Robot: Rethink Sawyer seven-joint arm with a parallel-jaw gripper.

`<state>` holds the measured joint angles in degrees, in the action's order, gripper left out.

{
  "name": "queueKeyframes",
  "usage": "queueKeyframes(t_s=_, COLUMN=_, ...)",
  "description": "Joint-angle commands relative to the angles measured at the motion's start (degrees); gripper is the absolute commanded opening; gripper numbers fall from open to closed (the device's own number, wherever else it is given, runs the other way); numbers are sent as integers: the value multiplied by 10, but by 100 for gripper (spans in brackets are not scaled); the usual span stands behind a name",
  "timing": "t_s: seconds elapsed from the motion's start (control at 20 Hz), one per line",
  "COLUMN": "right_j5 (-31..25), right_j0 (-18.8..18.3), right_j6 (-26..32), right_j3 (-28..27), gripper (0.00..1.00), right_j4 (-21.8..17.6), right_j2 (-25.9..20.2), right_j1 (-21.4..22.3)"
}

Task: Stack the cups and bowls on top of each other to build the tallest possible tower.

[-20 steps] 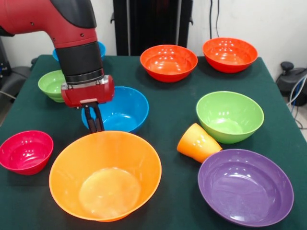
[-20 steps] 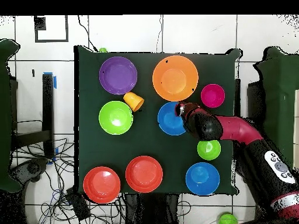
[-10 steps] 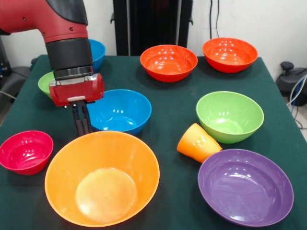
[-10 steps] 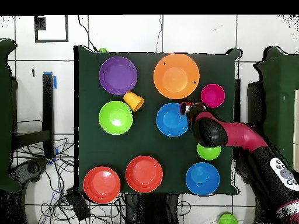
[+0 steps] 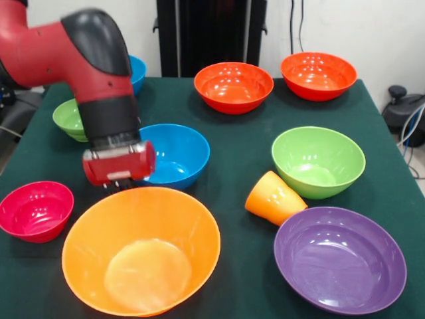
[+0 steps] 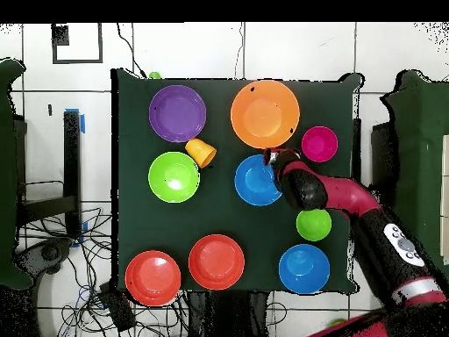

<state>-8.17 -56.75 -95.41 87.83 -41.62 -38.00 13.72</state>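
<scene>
My gripper (image 5: 118, 186) hangs low between the large orange bowl (image 5: 141, 249) and a blue bowl (image 5: 174, 154), its tips hidden behind the orange bowl's far rim. In the overhead view the gripper (image 6: 272, 158) sits between the orange bowl (image 6: 264, 114) and the blue bowl (image 6: 257, 180). An orange cup (image 5: 273, 198) lies on its side between the green bowl (image 5: 318, 161) and the purple bowl (image 5: 339, 258). A crimson bowl (image 5: 35, 211) rests at the left. All bowls stand apart, none stacked.
Two red-orange bowls (image 5: 233, 86) (image 5: 318, 75) sit at the far side. A small green bowl (image 5: 70, 118) and a second blue bowl (image 5: 135, 70) are partly hidden behind the arm. The dark green table cover (image 5: 229, 143) ends close to the purple bowl.
The gripper moved from the blue bowl's rim to the left, then dropped lower behind the orange bowl's far rim. The blue and orange bowls shifted slightly at first and the blue one now rests still, while the orange one is still shifting.
</scene>
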Motion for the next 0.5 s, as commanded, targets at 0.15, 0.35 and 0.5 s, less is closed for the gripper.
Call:
queueKeyframes(t_s=0.15, right_j5=-69, right_j0=72, right_j6=39, right_j3=-157, gripper=0, right_j4=-19, right_j2=28, right_j1=-105)
queueKeyframes(t_s=0.35, right_j5=-67, right_j0=79, right_j6=33, right_j3=-171, gripper=0, right_j4=-12, right_j2=31, right_j1=-108)
queueKeyframes(t_s=0.5, right_j5=-65, right_j0=82, right_j6=30, right_j3=-180, gripper=0, right_j4=-13, right_j2=31, right_j1=-112)
